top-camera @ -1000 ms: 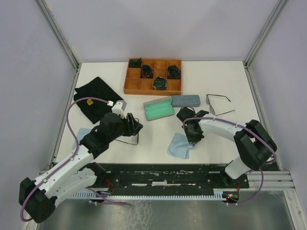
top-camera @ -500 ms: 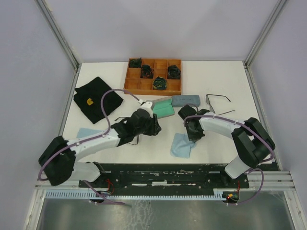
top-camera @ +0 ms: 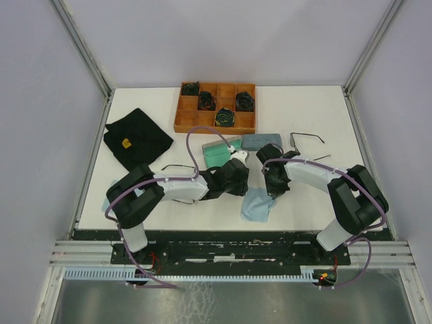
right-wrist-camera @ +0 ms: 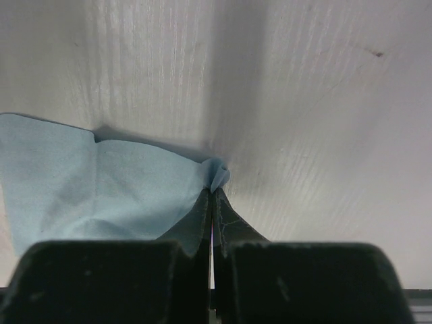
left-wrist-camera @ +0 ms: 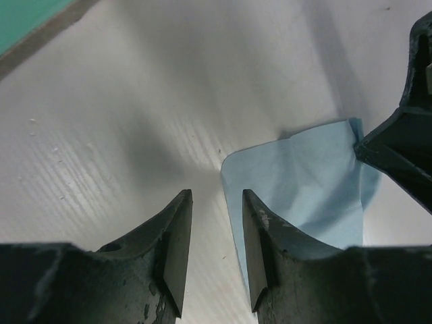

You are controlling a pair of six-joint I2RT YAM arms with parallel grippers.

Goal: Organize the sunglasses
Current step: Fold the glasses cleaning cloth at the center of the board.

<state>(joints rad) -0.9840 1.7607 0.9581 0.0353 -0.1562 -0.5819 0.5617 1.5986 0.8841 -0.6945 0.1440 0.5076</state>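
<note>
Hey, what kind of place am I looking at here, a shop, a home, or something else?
Most likely a robotics lab test cell: a white table boxed in by aluminium posts and plain walls, two robot arms bolted along its near edge, and staged props such as a wooden tray.

A white counter (top-camera: 310, 108), faintly streaked, carries an orange-brown wooden divided tray (top-camera: 183, 123) holding dark green coiled bundles (top-camera: 225, 117). A black square cloth (top-camera: 138, 135) bears a small yellow tag (top-camera: 125, 143). An open oblong fabric case (top-camera: 217, 155) shows mint-green lining; the closed oblong fabric case (top-camera: 260, 142) is blue-grey. The thin wire-framed sunglasses (top-camera: 297, 142) are dark. There is also a pale blue thin cloth (top-camera: 255, 206). The left pincer (left-wrist-camera: 217, 202) and right pincer (right-wrist-camera: 213, 199) are black.
</note>
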